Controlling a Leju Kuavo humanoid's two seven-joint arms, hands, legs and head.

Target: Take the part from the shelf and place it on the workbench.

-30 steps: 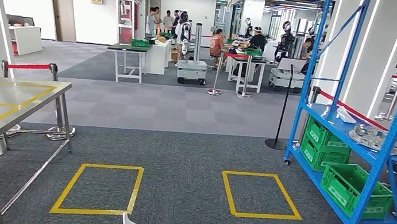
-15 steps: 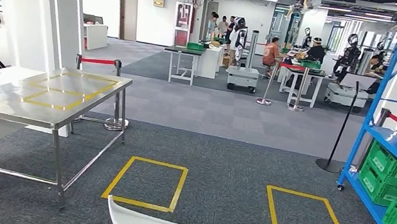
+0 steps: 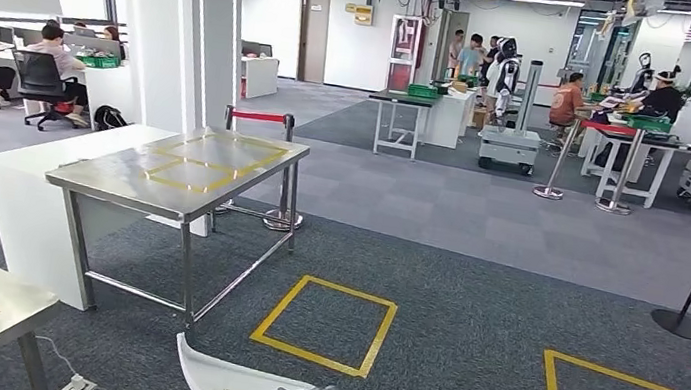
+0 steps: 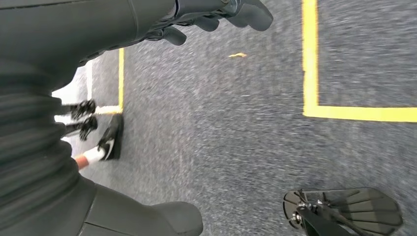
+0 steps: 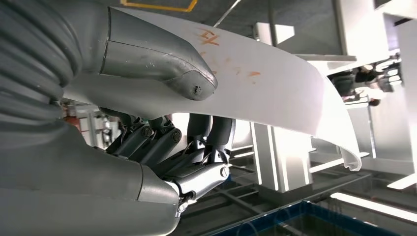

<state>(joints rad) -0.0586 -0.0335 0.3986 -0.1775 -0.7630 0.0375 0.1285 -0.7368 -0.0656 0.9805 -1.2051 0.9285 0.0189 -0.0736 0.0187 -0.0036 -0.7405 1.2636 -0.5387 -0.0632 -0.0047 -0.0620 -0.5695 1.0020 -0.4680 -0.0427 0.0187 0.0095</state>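
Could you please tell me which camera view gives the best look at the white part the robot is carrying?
The right wrist view: the part fills the frame, curved, with orange marks, held between the right hand's thumb and fingers. The head view shows one end of it at the bottom edge, behind the hand. The left wrist view faces carpet.

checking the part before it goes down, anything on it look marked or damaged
The curved white plastic panel, held in the right hand, carries orange scribbles and smudges on its surface, looking like handwritten marks rather than damage. No cracks show. The hand's grey thumb has small scuffs at its tip.
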